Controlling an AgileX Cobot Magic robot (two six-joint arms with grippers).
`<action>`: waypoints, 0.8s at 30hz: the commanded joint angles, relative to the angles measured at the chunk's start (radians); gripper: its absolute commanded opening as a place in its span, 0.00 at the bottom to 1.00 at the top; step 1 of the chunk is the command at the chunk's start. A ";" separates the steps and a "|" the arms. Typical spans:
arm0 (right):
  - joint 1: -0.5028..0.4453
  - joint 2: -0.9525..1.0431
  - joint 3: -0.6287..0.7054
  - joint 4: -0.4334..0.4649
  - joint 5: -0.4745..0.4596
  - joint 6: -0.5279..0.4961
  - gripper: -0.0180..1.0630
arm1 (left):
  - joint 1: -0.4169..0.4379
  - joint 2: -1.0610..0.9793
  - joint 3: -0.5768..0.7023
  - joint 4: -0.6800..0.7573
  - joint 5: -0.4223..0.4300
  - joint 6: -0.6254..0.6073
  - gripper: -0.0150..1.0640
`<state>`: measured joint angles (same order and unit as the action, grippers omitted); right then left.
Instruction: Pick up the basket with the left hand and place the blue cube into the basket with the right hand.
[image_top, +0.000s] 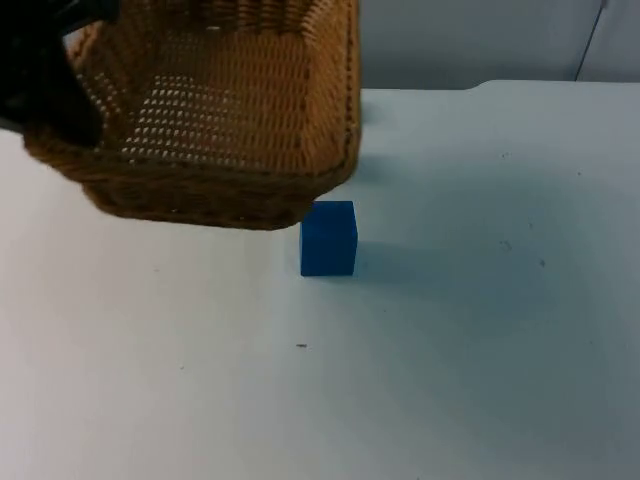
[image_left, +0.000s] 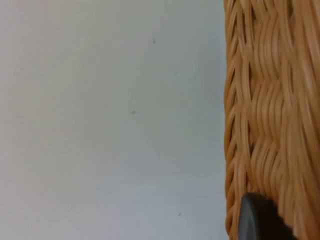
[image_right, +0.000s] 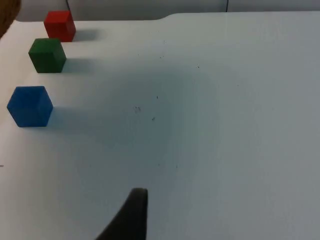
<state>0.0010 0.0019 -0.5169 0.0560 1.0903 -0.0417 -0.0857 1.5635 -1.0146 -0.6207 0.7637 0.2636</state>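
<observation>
The woven wicker basket (image_top: 220, 120) hangs raised over the table's back left, tilted, with its open inside facing the top camera. My left gripper (image_top: 55, 105) is shut on the basket's left rim, and in the left wrist view its black fingertip (image_left: 255, 220) presses against the basket wall (image_left: 270, 110). The blue cube (image_top: 328, 238) rests on the table just in front of the basket's near right corner. From my right gripper (image_right: 132, 215) the blue cube (image_right: 30, 106) lies well ahead and off to the side, with open table between them.
A green cube (image_right: 47, 55) and a red cube (image_right: 60, 25) stand in a row behind the blue one, toward the grey partition wall (image_top: 480, 40). White table top (image_top: 450, 350) stretches to the front and right.
</observation>
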 joint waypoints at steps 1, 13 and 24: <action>0.002 -0.002 0.007 -0.007 -0.011 0.002 0.98 | 0.078 -0.063 0.065 -0.112 -0.005 0.111 0.01; 0.002 -0.002 0.007 -0.007 -0.011 0.002 0.98 | 0.474 -0.143 0.244 -0.206 0.215 0.416 0.01; 0.002 -0.002 -0.003 0.025 -0.028 0.000 0.98 | 0.554 -0.150 0.272 -0.252 0.250 0.578 0.01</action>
<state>0.0010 0.0019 -0.5169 0.0651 1.0857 -0.0417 0.4656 1.4267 -0.7442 -0.8453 0.9956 0.8200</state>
